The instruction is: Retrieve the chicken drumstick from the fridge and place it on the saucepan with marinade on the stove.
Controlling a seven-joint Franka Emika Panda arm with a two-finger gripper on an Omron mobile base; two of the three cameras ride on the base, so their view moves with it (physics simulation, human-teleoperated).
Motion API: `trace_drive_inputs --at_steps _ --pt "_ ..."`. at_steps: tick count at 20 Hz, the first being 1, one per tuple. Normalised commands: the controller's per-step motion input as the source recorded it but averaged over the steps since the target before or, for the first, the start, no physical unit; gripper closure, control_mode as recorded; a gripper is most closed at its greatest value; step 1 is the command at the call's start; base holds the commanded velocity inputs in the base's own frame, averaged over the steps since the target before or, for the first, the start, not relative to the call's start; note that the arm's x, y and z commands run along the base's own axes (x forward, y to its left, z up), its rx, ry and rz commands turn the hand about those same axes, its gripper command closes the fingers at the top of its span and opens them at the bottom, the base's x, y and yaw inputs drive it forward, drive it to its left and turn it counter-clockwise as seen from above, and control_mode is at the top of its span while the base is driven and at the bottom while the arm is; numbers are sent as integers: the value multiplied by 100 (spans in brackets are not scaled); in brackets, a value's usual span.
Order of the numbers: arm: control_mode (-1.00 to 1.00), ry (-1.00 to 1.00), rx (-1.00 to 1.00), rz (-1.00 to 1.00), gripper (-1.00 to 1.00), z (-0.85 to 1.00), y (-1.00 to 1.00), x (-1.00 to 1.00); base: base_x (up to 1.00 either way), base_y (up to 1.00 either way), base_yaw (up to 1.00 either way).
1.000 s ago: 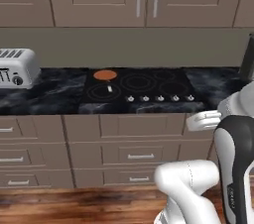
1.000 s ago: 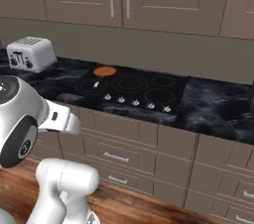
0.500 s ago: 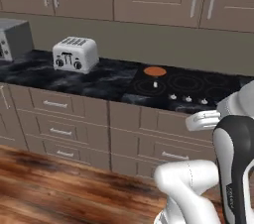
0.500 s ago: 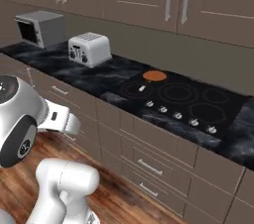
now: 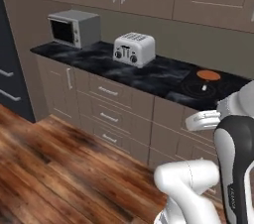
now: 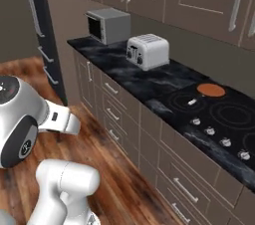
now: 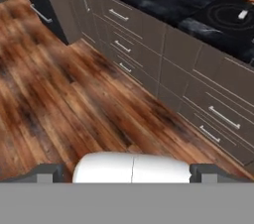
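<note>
Your pincer (image 7: 127, 171) stands fully open and empty, aimed down at the floor (image 7: 59, 99). Ahead and right of it sits the saucepan (image 6: 211, 89) on the stove (image 6: 219, 114). Far ahead to the left, the fridge (image 6: 42, 30) is shut, the drumstick unseen. Nothing is done: open, fetch and place all remain. No legible labels.

Tall black fridge (image 6: 44, 35), grey bar handles, doors closed, at counter's left end. Small shallow round saucepan, flat orange marinade (image 6: 211, 89), on flat black glass stove (image 6: 219, 114), back-left burner.
</note>
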Motion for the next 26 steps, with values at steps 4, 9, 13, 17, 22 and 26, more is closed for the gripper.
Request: trace_drive_inputs --at_steps 4,9,13,17,22,26 --pt "100 0 0 0 -100 0 0 0 56 13 23" --pt "100 0 0 0 -100 0 0 0 90 29 9" --pt "100 0 0 0 -100 0 0 0 100 46 3" --pt "100 0 0 0 -100 0 0 0 100 73 0" --pt "100 0 0 0 -100 0 0 0 100 89 0" --pt "100 0 0 0 -100 0 0 0 100 99 -10"
